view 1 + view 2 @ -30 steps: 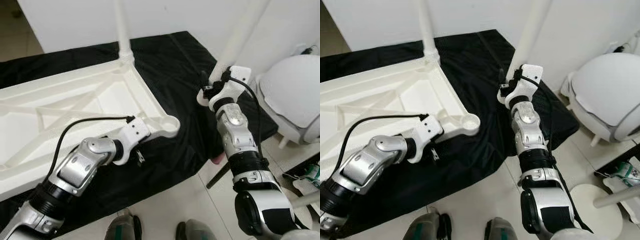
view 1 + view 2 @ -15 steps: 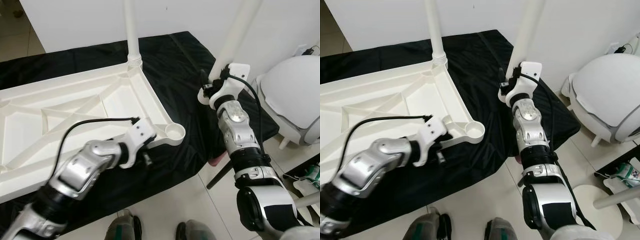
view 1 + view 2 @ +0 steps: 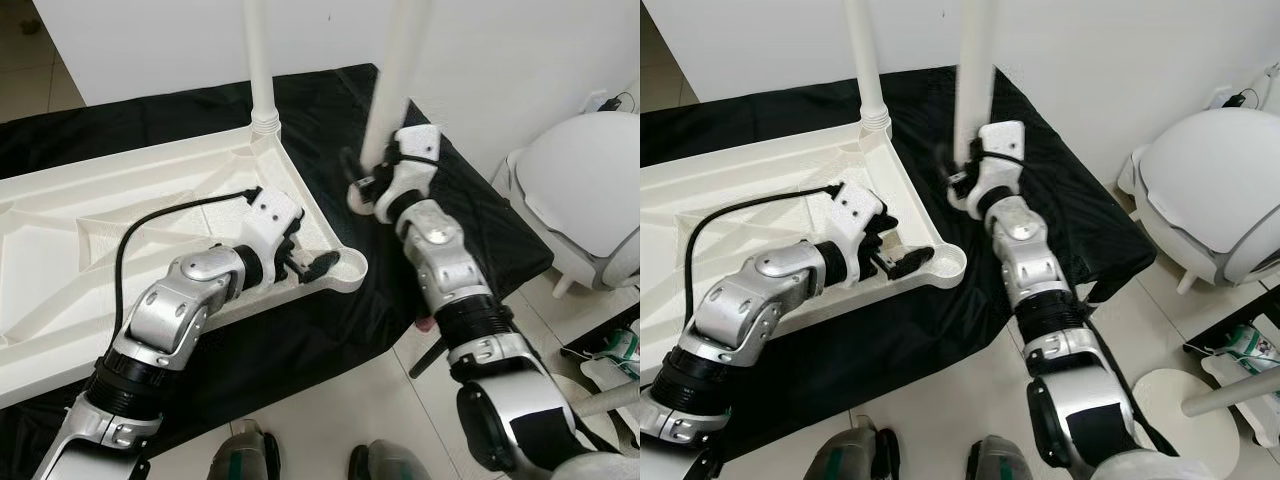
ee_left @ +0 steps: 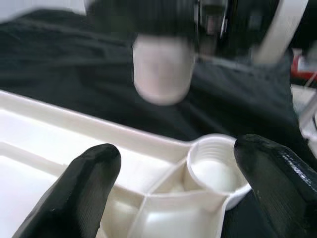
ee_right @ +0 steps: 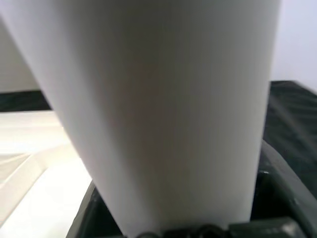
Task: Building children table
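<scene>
Tabletop [image 3: 120, 215] lies upside down on black cloth [image 3: 330, 110], exposing its corner socket [image 3: 345, 264]; left gripper [image 3: 305, 262], jaws spread and empty, hovers over that corner. Right gripper [image 3: 372, 178], clamped on white leg [image 3: 400, 60], holds it upright just beside the socket, apparently for fitting.

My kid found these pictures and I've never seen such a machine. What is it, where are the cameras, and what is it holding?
It is a walking robot with two silver arms. Two pictures look down from its head; two come from cameras on its wrists. An upside-down white plastic table top lies on a black cloth, one white leg already standing in a corner. The right gripper has its jaws shut on a second white plastic leg, near the empty round corner socket. The left gripper, jaws open, hovers over that corner.
</scene>
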Controlling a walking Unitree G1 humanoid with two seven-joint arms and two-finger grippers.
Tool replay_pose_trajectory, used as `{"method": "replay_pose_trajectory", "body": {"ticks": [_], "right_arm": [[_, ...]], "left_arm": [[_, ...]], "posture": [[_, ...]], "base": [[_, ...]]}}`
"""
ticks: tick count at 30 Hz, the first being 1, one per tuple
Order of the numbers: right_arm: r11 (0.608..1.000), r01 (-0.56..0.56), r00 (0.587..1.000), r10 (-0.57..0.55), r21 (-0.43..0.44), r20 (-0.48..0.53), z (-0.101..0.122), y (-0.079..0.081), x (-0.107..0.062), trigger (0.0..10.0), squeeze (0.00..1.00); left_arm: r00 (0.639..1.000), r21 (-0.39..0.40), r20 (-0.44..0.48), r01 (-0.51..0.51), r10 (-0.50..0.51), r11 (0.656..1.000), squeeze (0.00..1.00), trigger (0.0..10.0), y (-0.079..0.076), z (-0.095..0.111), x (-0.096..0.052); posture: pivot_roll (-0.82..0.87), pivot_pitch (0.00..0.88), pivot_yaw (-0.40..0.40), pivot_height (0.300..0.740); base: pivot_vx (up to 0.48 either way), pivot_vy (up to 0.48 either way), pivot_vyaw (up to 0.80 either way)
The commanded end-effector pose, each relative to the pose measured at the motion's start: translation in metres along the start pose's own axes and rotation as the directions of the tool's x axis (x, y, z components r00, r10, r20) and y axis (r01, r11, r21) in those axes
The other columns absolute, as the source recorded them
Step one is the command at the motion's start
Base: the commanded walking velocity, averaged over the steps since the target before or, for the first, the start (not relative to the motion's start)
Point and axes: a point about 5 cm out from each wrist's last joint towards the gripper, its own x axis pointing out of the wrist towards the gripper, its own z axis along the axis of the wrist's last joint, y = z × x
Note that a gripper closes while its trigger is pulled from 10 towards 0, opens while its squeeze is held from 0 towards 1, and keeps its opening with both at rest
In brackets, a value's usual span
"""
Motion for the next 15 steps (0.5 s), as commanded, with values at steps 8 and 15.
{"method": "replay_pose_trajectory", "body": {"ticks": [8, 15], "right_arm": [[0.996, -0.034, 0.999, 0.035, 0.081, -0.009, -0.002, 0.011, -0.006, 10.0, 0.0], [0.995, -0.022, 1.0, 0.021, 0.095, 0.009, 0.0, 0.02, -0.021, 10.0, 0.0]], "left_arm": [[0.968, -0.027, 0.012, -0.25, 0.251, 0.968, 0.0, 10.0, 0.02, -0.011, -0.01], [0.905, -0.104, 0.101, -0.402, 0.412, 0.91, 0.0, 10.0, 0.033, -0.005, -0.02]], "posture": [[0.0, 0.01, -0.013, 0.74], [-0.01, 0.01, -0.01, 0.74]], "base": [[0.0, 0.0, 0.0], [0.0, 0.0, 0.0]]}}
